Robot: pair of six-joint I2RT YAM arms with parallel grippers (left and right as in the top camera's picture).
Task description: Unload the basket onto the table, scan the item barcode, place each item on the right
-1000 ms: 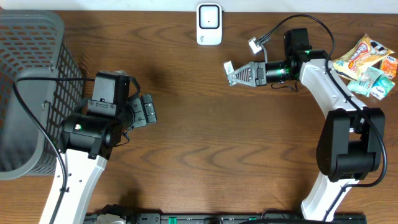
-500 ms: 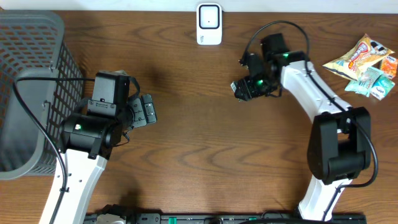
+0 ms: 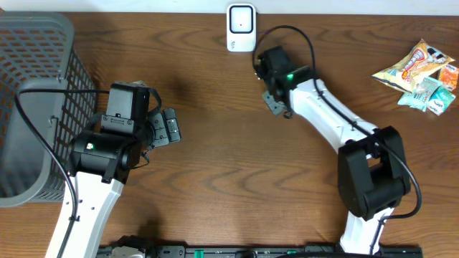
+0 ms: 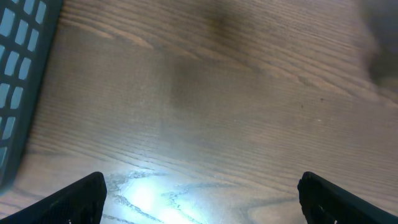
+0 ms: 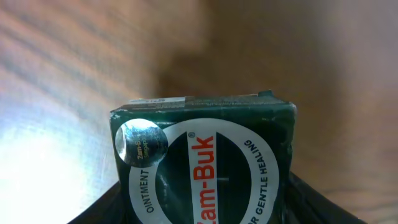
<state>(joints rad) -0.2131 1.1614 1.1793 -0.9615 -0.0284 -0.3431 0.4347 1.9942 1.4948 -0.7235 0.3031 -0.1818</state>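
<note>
One small ointment box (image 5: 205, 155) sits upper centre of the overhead view, below the scanner (image 3: 241, 27), pinched by my right claw (image 3: 273, 99); left claw (image 3: 169, 127) spread. Likely light, stiff, crushable cardboard: I grip flat sides.

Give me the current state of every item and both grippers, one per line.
White barcode scanner: at the table's far edge, nothing touching it.
Dark green Zam-Buk ointment box: clamped in the right gripper, label facing the wrist camera.
Right gripper: shut on the box, just short of the scanner.
Left gripper: open, empty, over bare wood.
Grey mesh basket: upright at the left end.
Colourful snack packets: piled at the right end.
</note>
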